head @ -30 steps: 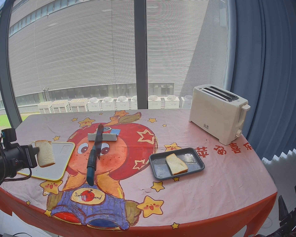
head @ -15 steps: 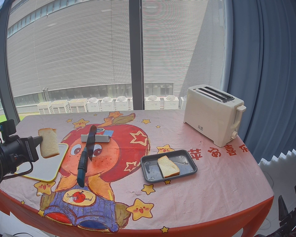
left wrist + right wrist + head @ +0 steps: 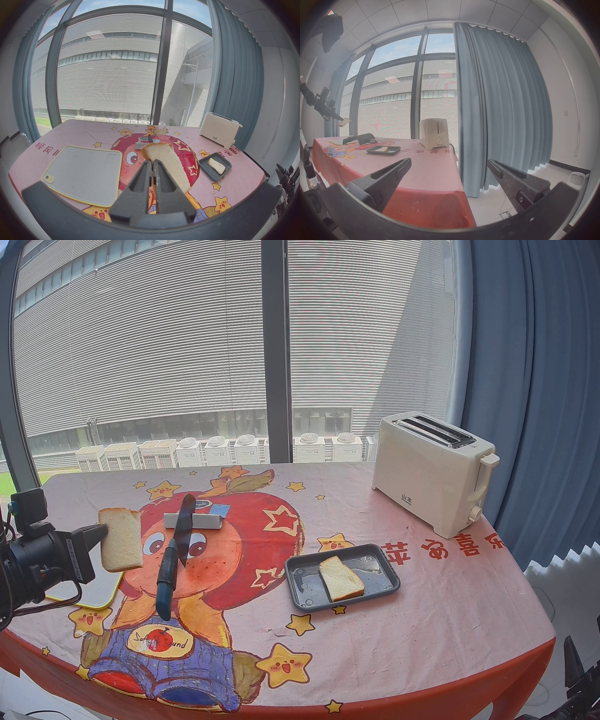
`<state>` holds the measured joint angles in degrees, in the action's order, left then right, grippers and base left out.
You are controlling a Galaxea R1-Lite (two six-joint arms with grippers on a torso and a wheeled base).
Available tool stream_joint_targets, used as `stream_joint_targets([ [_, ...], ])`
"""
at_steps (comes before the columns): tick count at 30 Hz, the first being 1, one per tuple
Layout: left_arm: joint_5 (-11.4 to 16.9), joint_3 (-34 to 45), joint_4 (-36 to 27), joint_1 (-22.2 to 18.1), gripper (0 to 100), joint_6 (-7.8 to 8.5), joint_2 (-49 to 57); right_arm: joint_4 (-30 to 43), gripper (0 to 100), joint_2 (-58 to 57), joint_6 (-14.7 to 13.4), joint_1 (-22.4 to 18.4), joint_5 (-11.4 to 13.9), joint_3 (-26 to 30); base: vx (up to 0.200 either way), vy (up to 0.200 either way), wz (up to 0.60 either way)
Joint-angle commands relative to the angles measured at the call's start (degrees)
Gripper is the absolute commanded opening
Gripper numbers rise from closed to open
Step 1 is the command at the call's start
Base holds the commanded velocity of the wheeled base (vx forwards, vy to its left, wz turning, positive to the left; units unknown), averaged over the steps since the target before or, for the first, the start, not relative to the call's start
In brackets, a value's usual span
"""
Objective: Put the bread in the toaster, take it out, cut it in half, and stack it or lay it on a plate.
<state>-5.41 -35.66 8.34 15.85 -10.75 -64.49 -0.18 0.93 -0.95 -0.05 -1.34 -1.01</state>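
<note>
bread slice (image 3: 120,539) hangs upright, pinched in the clenched left gripper (image 3: 103,532), raised over the table (image 3: 437,615) by the cutting board's (image 3: 81,172) edge, knife (image 3: 172,555) alongside. right gripper (image 3: 449,162) gapes wide, low off the table's right side. farther on, another slice (image 3: 340,577) lies in the grey tray (image 3: 304,582); toaster (image 3: 431,471) stands far right.

Bright daylight floods through the window (image 3: 150,352), edges bowed
</note>
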Motion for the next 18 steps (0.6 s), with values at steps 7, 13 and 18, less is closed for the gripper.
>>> stream_joint_targets([
  [7, 0.1, -0.5, 4.4, 0.9, 0, -0.06, -0.5, 0.0, 100, -0.9, 0.0, 0.0, 0.0, 1.0, 0.0, 0.0, 0.0],
  [13, -0.1, 0.1, 7.0, 3.8, 0, -0.23, -1.8, -0.1, 100, -0.9, 0.0, 0.0, 0.0, 1.0, 0.0, 0.0, 0.0],
  [18, -0.2, -0.6, 7.1, 6.6, 0, -1.9, -2.0, -0.1, 100, -0.9, 0.0, 0.0, 0.0, 1.0, 0.0, 0.0, 0.0],
])
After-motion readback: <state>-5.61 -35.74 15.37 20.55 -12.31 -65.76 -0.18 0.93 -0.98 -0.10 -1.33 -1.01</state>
